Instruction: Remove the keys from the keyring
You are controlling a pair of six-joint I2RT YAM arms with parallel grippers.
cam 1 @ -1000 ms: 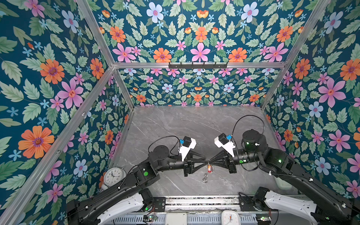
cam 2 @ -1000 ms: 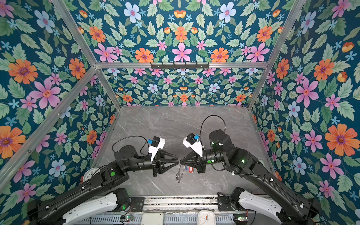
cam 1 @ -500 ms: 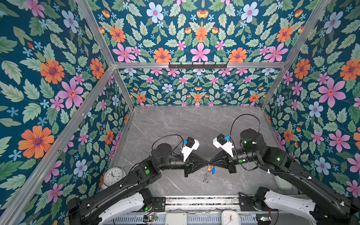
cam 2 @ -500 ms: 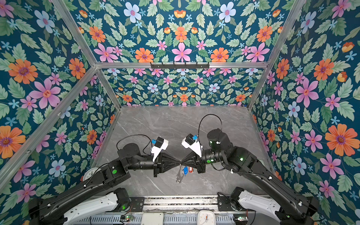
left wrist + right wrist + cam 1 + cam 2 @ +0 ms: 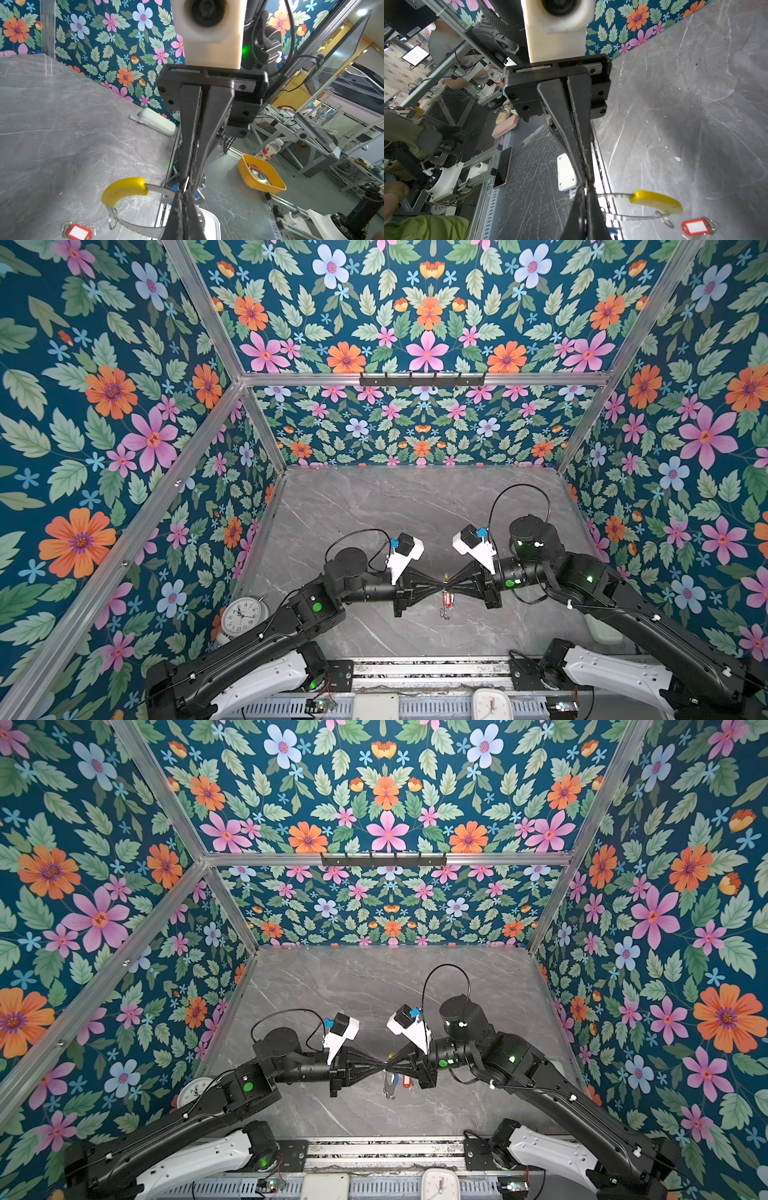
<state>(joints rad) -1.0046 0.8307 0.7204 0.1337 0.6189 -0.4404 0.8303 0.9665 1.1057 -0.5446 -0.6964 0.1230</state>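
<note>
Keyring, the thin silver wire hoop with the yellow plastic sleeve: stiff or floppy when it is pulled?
Probably springy, not floppy: the keyring holds its curve though pinched only where the left gripper and right gripper meet. Its thin bare metal may slip. The small split ring threaded on it would likely slide.

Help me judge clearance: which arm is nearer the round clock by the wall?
Left. The left arm passes close beside the clock; the right arm lies across the table, far from it.

Yellow-sleeved keyring (image 5: 124, 190), red-tagged key (image 5: 79, 231)
</note>
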